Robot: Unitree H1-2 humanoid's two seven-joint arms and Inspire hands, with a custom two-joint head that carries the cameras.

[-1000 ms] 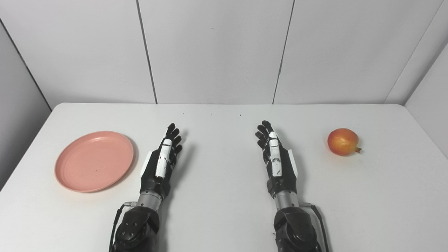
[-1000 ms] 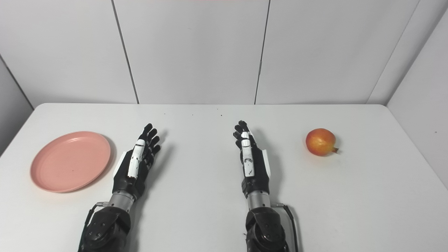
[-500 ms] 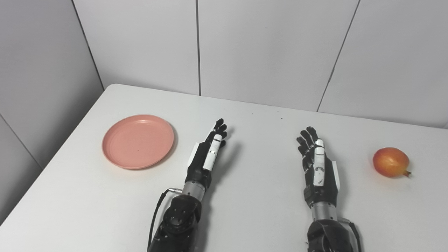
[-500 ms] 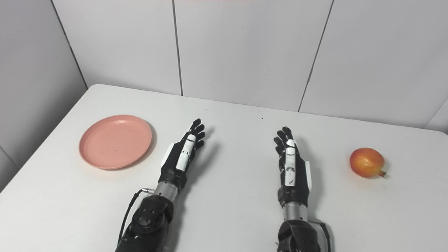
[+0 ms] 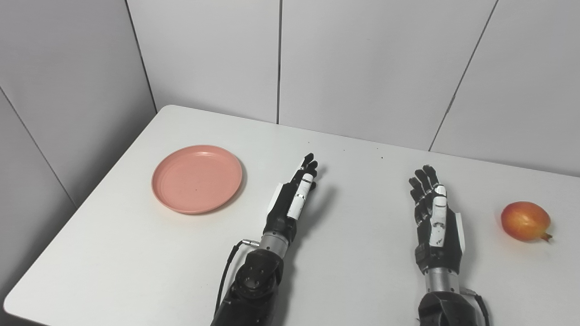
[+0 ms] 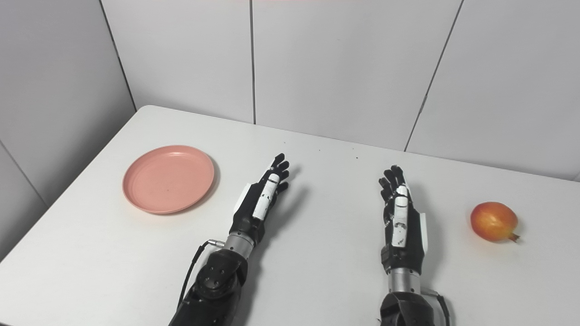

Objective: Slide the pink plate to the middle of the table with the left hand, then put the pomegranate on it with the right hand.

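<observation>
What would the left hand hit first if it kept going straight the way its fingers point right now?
Probably nothing on the table. The left hand points toward the far edge and slightly right, so its line passes well right of the pink plate. Only bare table lies ahead, then the wall panels, though depth is hard to judge.

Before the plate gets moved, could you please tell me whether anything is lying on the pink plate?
Nothing lies on the pink plate; its whole inner face shows bare. What the plate covers on the white table cannot be seen.

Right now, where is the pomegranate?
The pomegranate lies on the table's right side, apart from the open right hand, far from the pink plate.
</observation>
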